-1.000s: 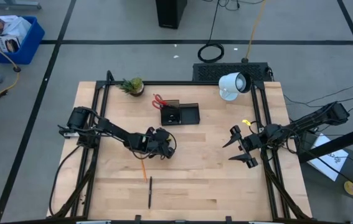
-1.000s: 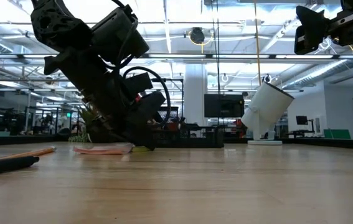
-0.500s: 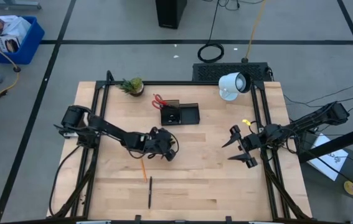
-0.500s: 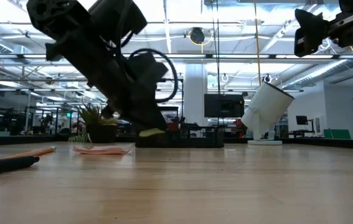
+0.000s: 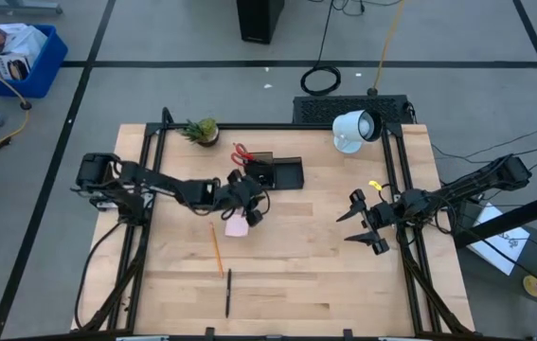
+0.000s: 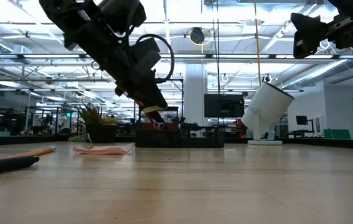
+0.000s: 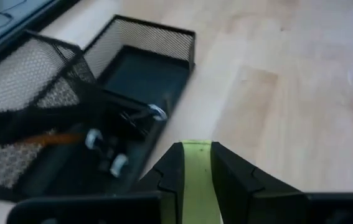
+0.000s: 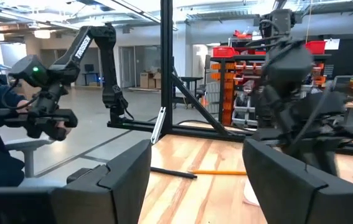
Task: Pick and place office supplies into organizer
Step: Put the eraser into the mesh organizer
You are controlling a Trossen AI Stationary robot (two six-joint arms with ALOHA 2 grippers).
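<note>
Moved up-frame in the high view since a second ago, off the middle of the table point(image 5: 344, 275) and toward the organizer point(image 5: 287, 173), uncovering the pink pad point(image 5: 237, 226) left flat on the wood. Now pinches, with the left gripper point(image 7: 195, 147), a small yellow piece point(image 7: 196, 182), fingers pressed together on its two flat faces with only a narrow strip showing between them. Hangs clear of the table in the low view, piece point(image 6: 152, 110) above the left part of the organizer's dark block. Looks down, in the left wrist view, on the mesh walls with the low tray in the upper middle of the frame and the taller cup at left. Judged by look: very light, thin and probably a little flexible, so unlikely to slip by weight but easy to twist or flick out if squeezed at one corner; best held across the middle of the faces, as now, and let go low over the tray so it cannot bounce off the mesh rim. Waits at the right of the high view with the right gripper point(image 5: 363, 220), fingers spread and holding nothing. Leaves pencil point(image 5: 217, 250) and pen point(image 5: 228, 292) lying below centre, both stiff, slim and apt to roll, better gripped mid-shaft.
</note>
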